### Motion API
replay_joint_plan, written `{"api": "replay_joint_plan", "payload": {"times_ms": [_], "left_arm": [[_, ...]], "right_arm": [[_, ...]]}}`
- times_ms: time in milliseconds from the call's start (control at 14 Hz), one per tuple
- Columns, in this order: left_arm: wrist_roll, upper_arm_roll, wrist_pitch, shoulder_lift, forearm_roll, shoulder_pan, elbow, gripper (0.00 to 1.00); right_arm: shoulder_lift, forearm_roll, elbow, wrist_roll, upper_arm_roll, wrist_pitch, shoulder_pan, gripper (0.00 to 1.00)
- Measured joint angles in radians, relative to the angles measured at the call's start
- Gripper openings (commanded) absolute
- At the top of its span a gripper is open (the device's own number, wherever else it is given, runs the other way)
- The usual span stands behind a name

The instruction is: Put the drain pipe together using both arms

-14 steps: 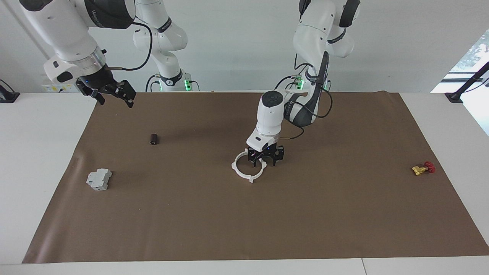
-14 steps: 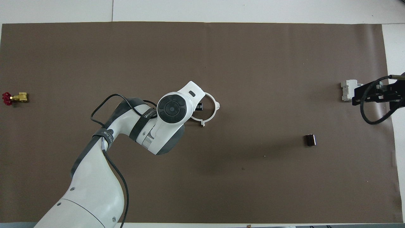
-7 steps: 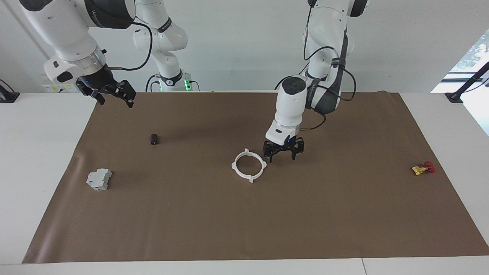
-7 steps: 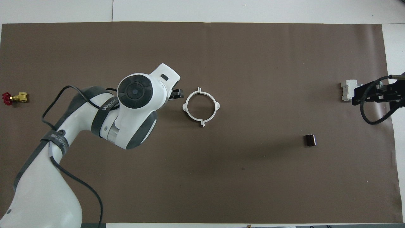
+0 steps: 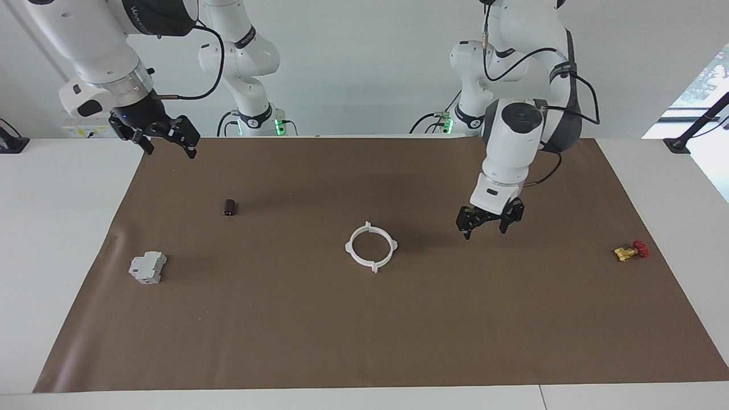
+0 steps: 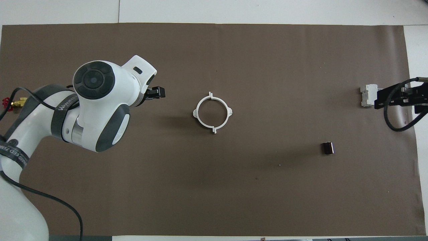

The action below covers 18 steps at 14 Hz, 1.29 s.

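Observation:
The drain pipe (image 5: 372,263) lies joined as a flat white ring with tabs in the middle of the brown mat; it also shows in the overhead view (image 6: 229,112). My left gripper (image 5: 485,232) is open and empty, raised over the mat beside the ring toward the left arm's end of the table, apart from it; in the overhead view (image 6: 157,93) only its tip shows under the wrist. My right gripper (image 5: 172,152) is open and empty, held high at the right arm's end, where the arm waits. In the overhead view it (image 6: 379,99) partly covers the grey box.
A grey blocky box (image 5: 147,267) (image 6: 367,95) and a small dark cylinder (image 5: 229,207) (image 6: 327,148) lie toward the right arm's end. A red-and-yellow valve (image 5: 631,251) (image 6: 15,103) lies at the left arm's end. The brown mat (image 5: 364,341) covers the table.
My left gripper let go of the ring, rose and moved away toward the left arm's end. The ring stayed in place. The right arm barely moved.

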Motion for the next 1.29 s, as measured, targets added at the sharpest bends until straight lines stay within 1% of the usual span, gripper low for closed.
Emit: {"api": "replay_joint_plan", "payload": {"times_ms": [214,500,643,1000,1286], "left_arm": [[0.159,0.004,-0.047,-0.045,-0.060,0.098,0.019,1.00],[0.328,0.010,-0.192,-0.132,-0.092,0.201,0.055,1.00],[0.395,0.012,-0.274,-0.159,-0.117,0.245,0.094,1.00],[0.425,0.014,-0.452,-0.169,-0.122,0.275,0.226,1.00],[0.446,0.014,-0.541,-0.169,-0.127,0.297,0.291,1.00]], "right_arm": [[0.000,0.003,0.003,0.000,-0.001,0.000,-0.011,1.00],[0.000,0.003,0.005,0.000,0.005,0.001,-0.009,1.00],[0.000,0.003,0.005,0.000,0.008,0.002,-0.009,1.00],[0.000,0.002,0.006,-0.028,0.013,0.004,-0.006,1.00],[0.000,0.002,0.007,-0.031,0.013,0.004,-0.005,1.00]]}}
